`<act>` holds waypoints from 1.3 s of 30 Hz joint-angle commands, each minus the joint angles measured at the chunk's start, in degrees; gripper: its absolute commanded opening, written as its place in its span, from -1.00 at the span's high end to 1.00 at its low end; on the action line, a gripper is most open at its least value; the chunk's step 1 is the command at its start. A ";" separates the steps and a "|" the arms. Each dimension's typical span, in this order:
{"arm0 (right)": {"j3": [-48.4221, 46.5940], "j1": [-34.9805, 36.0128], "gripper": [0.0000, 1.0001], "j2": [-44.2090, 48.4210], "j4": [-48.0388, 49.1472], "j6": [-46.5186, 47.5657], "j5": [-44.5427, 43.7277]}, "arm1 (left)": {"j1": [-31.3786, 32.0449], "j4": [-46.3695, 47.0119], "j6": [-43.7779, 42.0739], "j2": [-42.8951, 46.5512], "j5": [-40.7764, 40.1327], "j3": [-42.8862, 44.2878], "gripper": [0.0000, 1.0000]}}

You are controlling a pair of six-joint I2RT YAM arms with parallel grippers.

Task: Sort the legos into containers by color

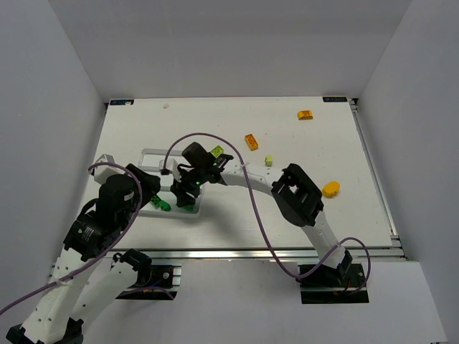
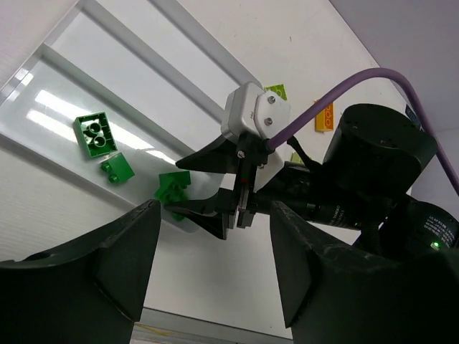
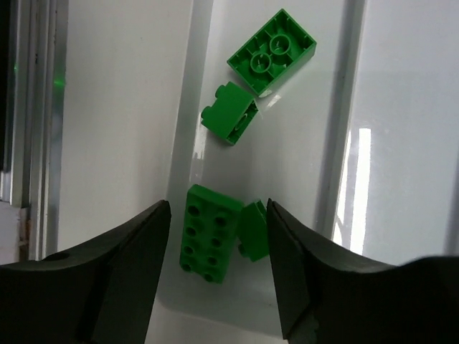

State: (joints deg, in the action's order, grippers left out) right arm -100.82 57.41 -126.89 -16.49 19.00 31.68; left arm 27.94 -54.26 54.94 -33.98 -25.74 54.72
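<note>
So the green part of the sort looks like the step in hand. Four green bricks (image 3: 209, 233) are seen lying in the tray (image 1: 152, 150), all in the one compartment nearest the arm bases. The right gripper (image 3: 218, 215) is hung low over that compartment with its jaws spread wide. Two of the greens sit between the fingers in the wrist view, but nothing looks pinched, so it's read as empty. The left gripper (image 2: 215, 208) is held off the tray's near-left side, also wide open with nothing in it. The other colours are all out on the tabletop (image 1: 237, 122). A lime brick (image 1: 269, 160) and an orange brick (image 1: 252, 141) are found to the right of the tray, and a second lime (image 1: 217, 151) is tucked right up by the right arm's wrist. A far orange (image 1: 305, 115) is spotted near the back edge, and the rounded yellow piece (image 1: 330, 189) beside the right arm's elbow. Next move, probably: the right gripper gets lifted straight up clear of the tray wall and swung over to one of the limes. The jaws would need to be squared across it, since something that tiny is easily knocked away. A different compartment is needed for it, not the green one.
</note>
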 commanded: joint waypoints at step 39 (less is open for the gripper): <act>23.56 -45.01 -0.40 32.85 -9.26 -13.03 -1.89 | 1.06 23.50 -46.49 -77.46 26.88 35.89 -0.39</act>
State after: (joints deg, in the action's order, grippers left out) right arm -77.43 13.50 -96.09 -24.99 6.44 26.76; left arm 28.73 -27.14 14.26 -110.24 1.89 86.21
